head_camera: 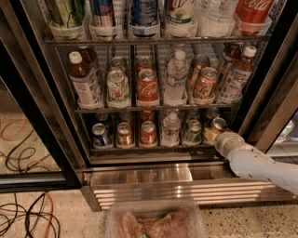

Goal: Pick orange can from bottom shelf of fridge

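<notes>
Camera view: orange can [217, 124] is seen upright in the rightmost lane of btm shelf [153, 148] of fridge [139, 177], approx 3 o'clock from frame centre. Hand [220, 137] is placed against the can's 5 o'clock side. How far open it is can't be told, nor whether the can is gripped.

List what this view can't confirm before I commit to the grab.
Camera view:
Pincer, at bottom shelf's right end: mostly hidden by its white wrist.
Rightmost can: body covered by the pincer, contact unclear.
Rear cans: blocked by front row.
Top-rack drinks: cropped by upper edge.
</notes>
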You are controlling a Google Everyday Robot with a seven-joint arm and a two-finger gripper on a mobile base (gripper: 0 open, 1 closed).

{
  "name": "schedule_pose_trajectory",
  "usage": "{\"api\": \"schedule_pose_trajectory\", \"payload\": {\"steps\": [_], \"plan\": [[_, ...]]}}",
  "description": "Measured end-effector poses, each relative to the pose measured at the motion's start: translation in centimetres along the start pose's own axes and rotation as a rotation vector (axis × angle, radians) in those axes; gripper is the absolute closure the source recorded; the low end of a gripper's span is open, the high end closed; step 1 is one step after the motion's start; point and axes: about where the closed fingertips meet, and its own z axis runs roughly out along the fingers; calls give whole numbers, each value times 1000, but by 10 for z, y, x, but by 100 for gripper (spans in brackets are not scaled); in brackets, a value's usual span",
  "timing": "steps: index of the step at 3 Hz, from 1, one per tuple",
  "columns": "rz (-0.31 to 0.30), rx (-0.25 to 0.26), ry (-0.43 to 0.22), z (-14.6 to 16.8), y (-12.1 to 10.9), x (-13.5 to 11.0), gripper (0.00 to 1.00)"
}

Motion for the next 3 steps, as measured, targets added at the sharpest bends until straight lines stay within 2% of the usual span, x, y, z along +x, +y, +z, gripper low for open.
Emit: {"api": "schedule_pose_trajectory", "payload": {"steps": [3], "plan": [[8, -19, 14, -6, 3, -7, 100]]}}
